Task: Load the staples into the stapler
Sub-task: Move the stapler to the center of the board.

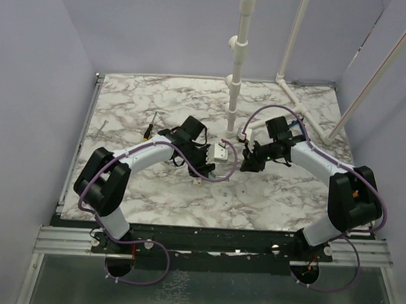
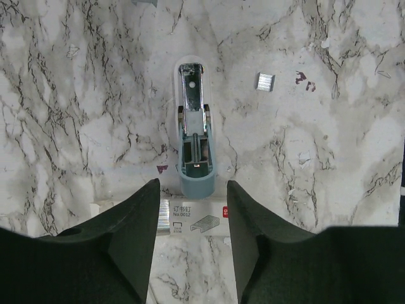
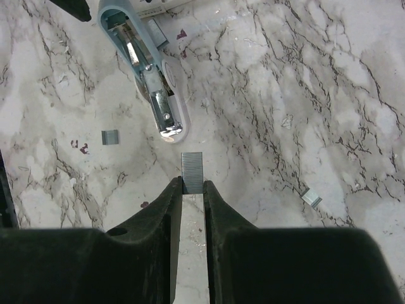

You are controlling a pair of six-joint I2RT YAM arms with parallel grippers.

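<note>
The stapler (image 2: 193, 126) lies flat and opened on the marble table, its metal staple channel facing up and its teal end toward my left gripper (image 2: 193, 187). That gripper is open. Its fingers stand just short of the teal end, above a white staple box (image 2: 190, 216). The stapler (image 1: 221, 151) sits between the two grippers in the top view. My right gripper (image 3: 192, 183) is shut on the staples (image 3: 192, 170), a short grey strip sticking out past its tips. The strip hangs just short of the stapler's (image 3: 147, 73) shiny metal end.
Small loose staple pieces lie on the table (image 2: 265, 81), (image 3: 110, 137), (image 3: 311, 197). A thin tool with a yellow band (image 1: 150, 127) lies behind the left arm. A white pipe post (image 1: 235, 92) rises behind the stapler. Purple walls close in the table.
</note>
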